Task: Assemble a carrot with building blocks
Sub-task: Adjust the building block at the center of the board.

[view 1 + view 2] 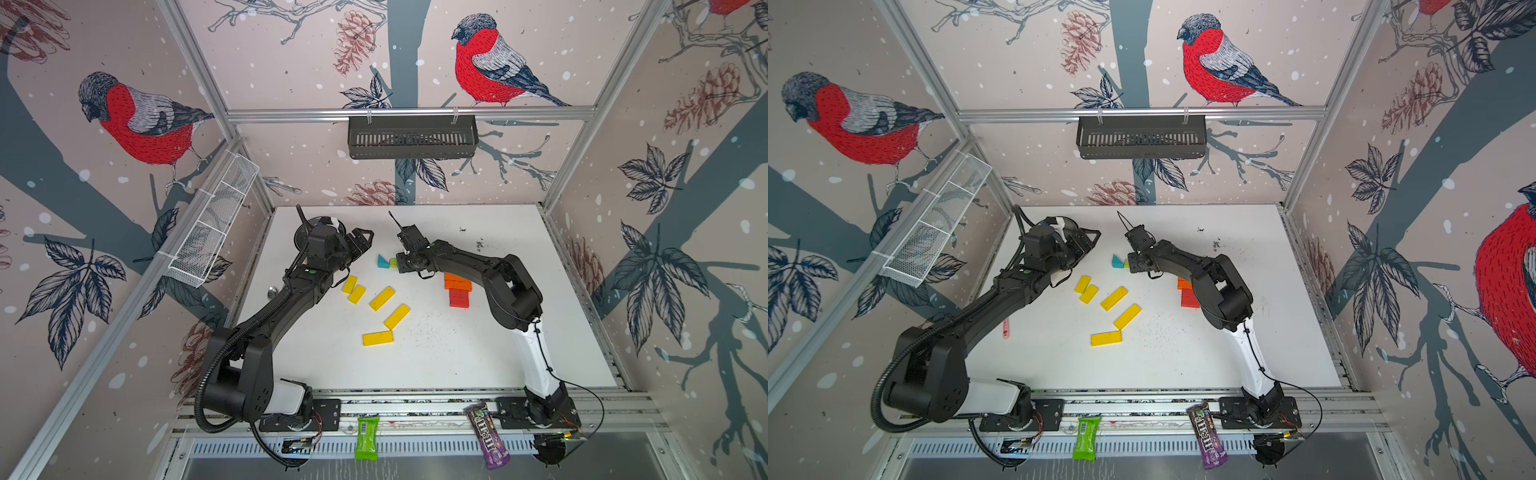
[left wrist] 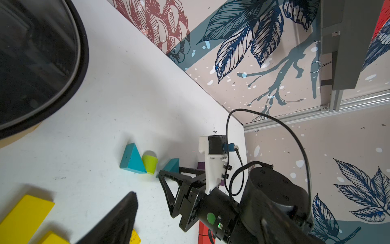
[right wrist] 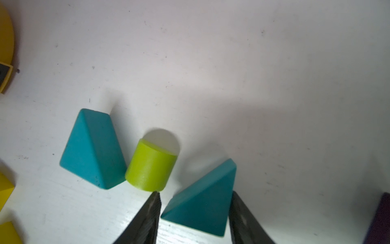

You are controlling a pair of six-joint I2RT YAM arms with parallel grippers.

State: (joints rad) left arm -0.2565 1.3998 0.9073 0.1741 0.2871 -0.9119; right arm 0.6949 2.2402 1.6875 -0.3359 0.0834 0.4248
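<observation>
Play on a white, scuffed table (image 1: 457,353), peppered with dark specks. Off to the far side, left gripper (image 1: 362,243) spread wide, nothing in it. Mid-table, five yellow bars (image 1: 382,298) scattered flat, glossy and hard-edged. Under the right arm, orange and red bars in a stack (image 1: 458,291), rows narrowing toward the near edge: the carrot body, by the look of it. On to the greens! Right gripper (image 3: 194,194) straddling a teal triangle (image 3: 202,200), jaws part-way in, close on both sides. Clamped or not, cannot tell. Flat on the table, that block, just beside a lime cylinder (image 3: 150,166) leaning against a second triangle (image 3: 92,147). Needed next: a square pinch on slick sloped paint, then a lift toward the stack's wide end.
</observation>
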